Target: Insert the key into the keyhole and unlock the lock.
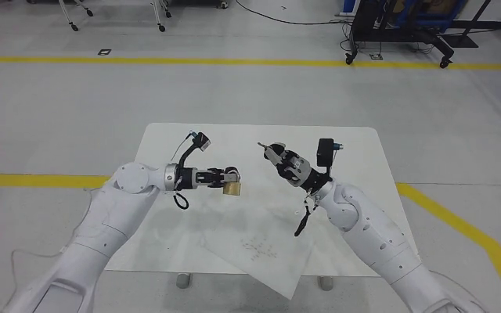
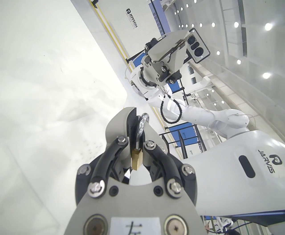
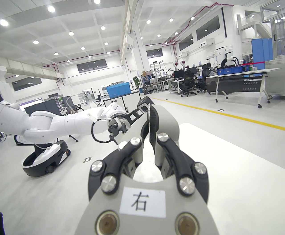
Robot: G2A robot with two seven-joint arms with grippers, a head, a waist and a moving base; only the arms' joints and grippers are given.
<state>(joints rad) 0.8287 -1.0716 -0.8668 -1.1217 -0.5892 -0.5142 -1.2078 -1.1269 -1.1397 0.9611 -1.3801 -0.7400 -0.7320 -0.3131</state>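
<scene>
left pincer (image 2: 138,124) clamps lock (image 2: 136,160) | right pincer (image 3: 148,118) clamps key (image 1: 263,145) | creased sheet (image 1: 258,254) on table (image 1: 348,141)

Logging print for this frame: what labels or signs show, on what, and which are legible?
Left gripper: white label at its base, one character, cut off by the picture's edge.
Right gripper: white label at its base, one character, legible.
Lock: no print visible.
Key: too small to tell.
Wall panel, left wrist view: a logo with one word, legible.
</scene>
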